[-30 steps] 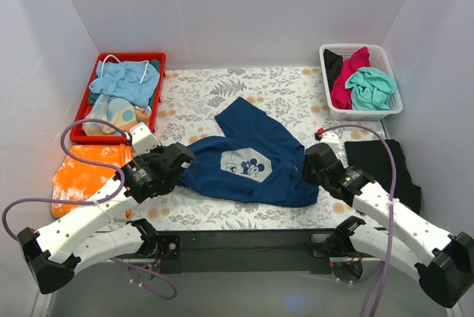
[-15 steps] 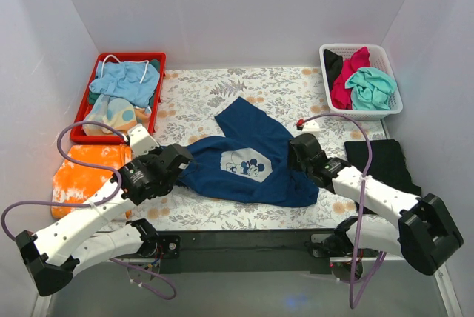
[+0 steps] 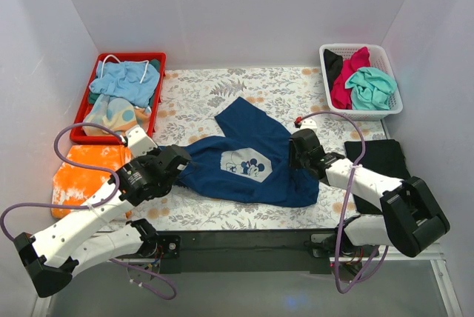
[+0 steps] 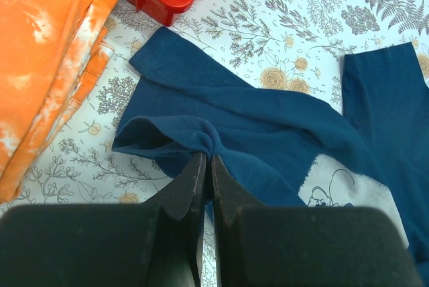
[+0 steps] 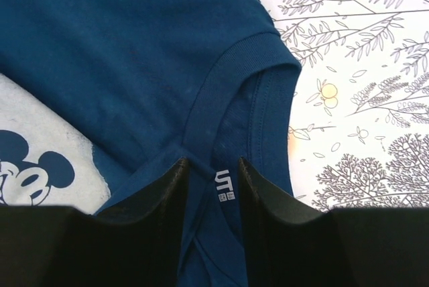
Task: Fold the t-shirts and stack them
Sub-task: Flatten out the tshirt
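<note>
Broadly, the top view alone takes in the whole floral-patterned table (image 3: 281, 91). The navy t-shirt (image 3: 252, 128) lies spread at its middle, rumpled, one part reaching toward the far side. On the right a black t-shirt (image 3: 385, 158) lies flat, well apart from the navy one. An orange cloth (image 3: 81, 176) lies on the left. A red tray (image 3: 159, 102) of pale fabrics stands far left. A white basket (image 3: 366, 113) far right holds the magenta t-shirt (image 3: 344, 84) and the teal t-shirt (image 3: 370, 87).

From above, the left gripper (image 3: 187, 160) meets the navy shirt's left edge and the right gripper (image 3: 298, 152) its right edge, but their jaws cannot be read there.

The wrist views settle that. On the left wrist camera, the left gripper (image 4: 206, 157) is clenched on a puckered fold of the navy shirt (image 4: 281, 133), fingers pressed together. The orange cloth (image 4: 40, 52) and a corner of the red tray (image 4: 167, 5) show beyond. On the right wrist camera, the right gripper (image 5: 211, 163) has its jaws parted and straddles the ribbed collar (image 5: 234, 79) without clamping it. A small white neck label (image 5: 224, 193) sits between the fingers.

The pale mouse print (image 3: 244, 165) shows whole only from above; each wrist view catches just part of it (image 5: 33, 166).
</note>
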Motion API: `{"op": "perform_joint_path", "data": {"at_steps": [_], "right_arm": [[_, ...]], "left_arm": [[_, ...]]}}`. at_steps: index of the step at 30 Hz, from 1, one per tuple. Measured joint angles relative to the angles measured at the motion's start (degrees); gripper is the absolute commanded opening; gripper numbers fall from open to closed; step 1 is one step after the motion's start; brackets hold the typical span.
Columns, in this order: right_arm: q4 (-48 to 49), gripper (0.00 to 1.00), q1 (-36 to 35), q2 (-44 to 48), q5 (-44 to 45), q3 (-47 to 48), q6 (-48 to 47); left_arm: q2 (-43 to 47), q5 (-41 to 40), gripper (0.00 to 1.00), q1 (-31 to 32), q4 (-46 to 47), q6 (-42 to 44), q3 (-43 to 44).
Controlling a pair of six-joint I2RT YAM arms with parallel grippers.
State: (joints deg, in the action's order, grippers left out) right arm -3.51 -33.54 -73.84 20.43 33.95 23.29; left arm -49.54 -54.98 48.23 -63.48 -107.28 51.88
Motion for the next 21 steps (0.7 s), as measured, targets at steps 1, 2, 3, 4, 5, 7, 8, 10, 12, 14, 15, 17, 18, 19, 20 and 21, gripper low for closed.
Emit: {"op": "perform_joint_path", "data": {"at_steps": [1,2,3,4,5,7,8,10,12,14,15,17,18,19,20,21], "right_arm": [[0.35,0.4,0.15,-0.26,-0.42,0.09,-0.13],[0.76,0.4,0.22,-0.46,-1.01,0.11,-0.17],[1.11,0.4,0.37,-0.59,-1.62,0.11,-0.26],[1.33,0.4,0.48,-0.7,-2.23,0.11,-0.28],[1.62,0.4,0.52,-0.79,-2.84,0.11,-0.31],[2.21,0.4,0.55,-1.01,-4.07,0.11,-0.28],[2.38,0.4,0.57,-1.18,-4.55,0.11,-0.26],[2.51,0.38,0.59,-1.68,-5.84,0.11,-0.15],[2.62,0.38,0.59,-2.05,-6.71,0.11,-0.09],[2.69,0.34,0.59,-2.51,-7.52,0.11,0.09],[2.75,0.33,0.59,-2.62,-7.63,0.11,0.11],[3.02,0.31,0.59,-2.84,-8.0,0.11,0.24],[3.17,0.28,0.59,-3.02,-8.09,0.11,0.28],[3.23,0.28,0.59,-3.13,-8.22,0.11,0.31],[3.23,0.29,0.59,-3.17,-8.24,0.11,0.33],[3.26,0.32,0.59,-3.17,-8.24,0.11,0.37]], "left_arm": [[0.0,0.0,0.0,0.0,0.0,-0.09,0.0],[0.0,0.0,0.0,0.0,0.0,-0.09,0.0],[0.0,0.0,0.0,0.0,-0.02,-0.11,0.0],[0.0,0.0,0.0,0.0,-0.07,-0.11,0.0],[0.0,0.0,0.0,0.0,-0.13,-0.13,0.0],[0.0,0.0,0.0,0.0,-0.33,-0.11,0.0],[0.0,0.0,0.0,0.0,-0.46,-0.13,0.0],[0.0,0.0,0.0,0.0,-0.59,-0.13,0.0],[0.0,0.0,0.0,0.0,-0.72,-0.13,0.0],[0.0,0.0,0.0,0.0,-0.79,-0.15,0.0],[0.0,0.0,0.0,0.0,-0.81,-0.17,0.0],[0.0,0.0,0.0,0.0,-0.83,-0.24,0.0],[0.0,0.0,0.0,0.0,-0.81,-0.28,0.0],[0.0,0.0,0.0,0.0,-0.83,-0.31,0.0],[0.0,0.0,0.0,0.0,-0.83,-0.31,0.0],[0.0,0.0,0.0,0.0,-0.83,-0.31,0.0]]}}
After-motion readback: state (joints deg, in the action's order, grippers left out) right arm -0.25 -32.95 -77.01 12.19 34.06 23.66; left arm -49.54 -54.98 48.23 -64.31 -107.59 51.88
